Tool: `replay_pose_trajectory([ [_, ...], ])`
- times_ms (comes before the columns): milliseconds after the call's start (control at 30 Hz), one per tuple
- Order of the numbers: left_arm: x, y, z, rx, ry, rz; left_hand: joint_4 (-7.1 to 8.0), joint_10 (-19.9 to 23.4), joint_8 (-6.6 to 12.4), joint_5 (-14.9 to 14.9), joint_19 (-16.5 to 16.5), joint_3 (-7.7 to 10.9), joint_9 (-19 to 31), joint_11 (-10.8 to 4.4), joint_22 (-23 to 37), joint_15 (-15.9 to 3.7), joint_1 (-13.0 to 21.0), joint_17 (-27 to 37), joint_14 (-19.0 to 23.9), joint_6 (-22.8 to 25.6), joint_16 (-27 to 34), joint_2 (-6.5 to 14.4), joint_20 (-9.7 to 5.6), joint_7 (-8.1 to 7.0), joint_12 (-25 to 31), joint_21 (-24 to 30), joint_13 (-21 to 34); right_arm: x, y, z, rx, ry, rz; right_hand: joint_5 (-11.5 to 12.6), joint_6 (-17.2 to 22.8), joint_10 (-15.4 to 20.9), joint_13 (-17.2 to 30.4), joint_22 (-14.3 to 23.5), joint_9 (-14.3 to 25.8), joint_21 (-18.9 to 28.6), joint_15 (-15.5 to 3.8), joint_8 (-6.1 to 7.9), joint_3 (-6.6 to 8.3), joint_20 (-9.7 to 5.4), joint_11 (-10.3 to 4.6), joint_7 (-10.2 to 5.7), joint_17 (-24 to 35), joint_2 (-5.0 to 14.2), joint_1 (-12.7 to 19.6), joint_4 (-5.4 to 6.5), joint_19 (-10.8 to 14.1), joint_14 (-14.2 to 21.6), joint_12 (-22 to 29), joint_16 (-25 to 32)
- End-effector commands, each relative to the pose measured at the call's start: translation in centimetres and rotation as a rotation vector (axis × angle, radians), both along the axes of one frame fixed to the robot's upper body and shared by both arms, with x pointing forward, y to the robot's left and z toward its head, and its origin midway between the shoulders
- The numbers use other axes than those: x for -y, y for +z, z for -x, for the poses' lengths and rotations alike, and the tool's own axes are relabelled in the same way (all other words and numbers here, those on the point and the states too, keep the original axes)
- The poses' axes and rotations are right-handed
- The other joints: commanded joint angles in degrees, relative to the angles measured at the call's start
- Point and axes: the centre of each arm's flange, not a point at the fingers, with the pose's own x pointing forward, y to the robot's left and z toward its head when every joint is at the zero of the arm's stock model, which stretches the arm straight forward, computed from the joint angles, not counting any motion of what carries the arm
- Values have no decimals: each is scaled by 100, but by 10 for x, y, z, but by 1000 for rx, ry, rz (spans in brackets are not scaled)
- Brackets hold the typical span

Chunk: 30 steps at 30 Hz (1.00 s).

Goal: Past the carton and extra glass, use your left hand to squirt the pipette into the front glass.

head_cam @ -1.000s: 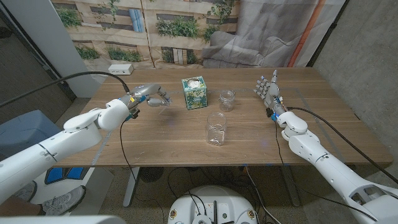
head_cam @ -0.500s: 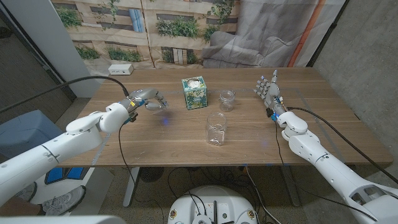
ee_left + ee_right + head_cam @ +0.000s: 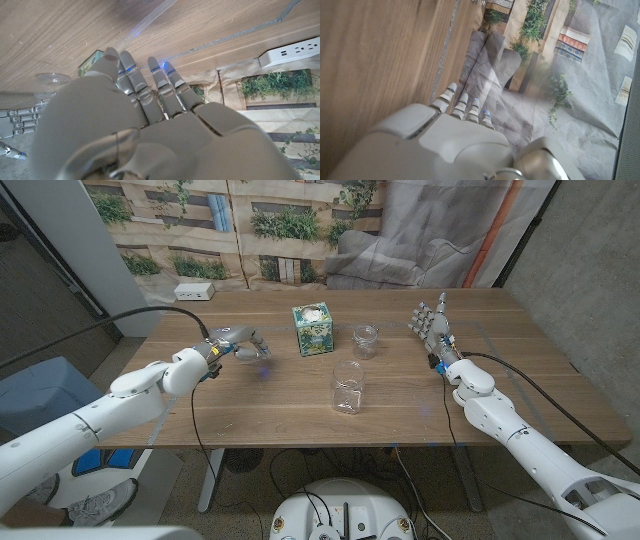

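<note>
Left hand: left hand [image 3: 243, 342] hovers over the table [image 3: 250, 405] left of the carton [image 3: 312, 329]; fingers curled, whether it has hold of anything I cannot tell
Pipette: left wrist view shows a clear tube, likely the pipette [image 3: 150, 19], beyond the fingertips [image 3: 127, 64]; unclear from the head view
Right hand: right hand [image 3: 432, 326] upright, fingers spread, holding nothing
Glasses: front glass [image 3: 348, 387] nearer the table edge; extra glass [image 3: 365, 340] just right of the carton
</note>
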Motion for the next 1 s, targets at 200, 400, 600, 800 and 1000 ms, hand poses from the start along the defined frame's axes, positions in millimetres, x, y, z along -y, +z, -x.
replay_pose_trajectory([
  [200, 5, -11, -15, -23, -11, -43, -5, -31, 28, 23, -40, 44, 29, -5, 14, -739, -54, 0, -51, -21, 9, 3, -62, -17, 20, -8, 18, 0, 0, 0, 0, 0, 0, 28, 7, 32, 15, 30, 11, 30, -477, 37, -46, 6, -5, -51, 25, 332, 0, -5, 33, -44, 38, 35],
  [400, 8, -13, -20, -34, -15, -70, -15, -67, 14, 22, -72, 54, 29, -9, 13, -734, -68, -3, -68, -68, 1, -14, -73, -73, 14, -21, 17, 0, 0, 0, 0, 0, 0, 28, 7, -25, 14, 30, 11, 30, -471, 37, -46, 4, -7, -54, 25, 332, 0, -5, 32, -55, 15, 30],
  [600, 10, -16, -23, -23, -14, -93, -26, -126, -1, 19, -111, 64, 30, -25, 13, -709, -85, -11, -148, -127, -23, -50, -63, -133, -1, -36, 16, 0, 0, 0, 0, 0, 0, 28, 2, -4, 15, 30, 11, 30, -474, 36, -46, 4, -7, -46, 25, 332, 0, -5, 32, -49, 23, 33],
  [800, 11, -17, -24, -18, -15, -103, -18, -160, -10, 15, -117, 63, 31, -23, 12, -694, -115, -11, -181, -166, -24, -66, -61, -151, -9, -38, 16, 0, 0, 0, 0, 0, 0, 28, 11, -17, 15, 30, 11, 30, -465, 39, -46, 4, -24, -52, 25, 332, 1, -5, 33, -47, 18, 33],
  [1000, 12, -15, -23, -16, -21, -105, -17, -276, -54, -4, -129, 2, 30, -17, 11, -693, -183, 3, -244, -321, -8, -165, -70, -173, -39, -43, 13, 0, 0, 0, 0, 0, 0, 28, 11, -7, 15, 30, 11, 31, -478, 39, -45, 3, -13, -51, 25, 333, 1, -5, 35, -48, 22, 33],
])
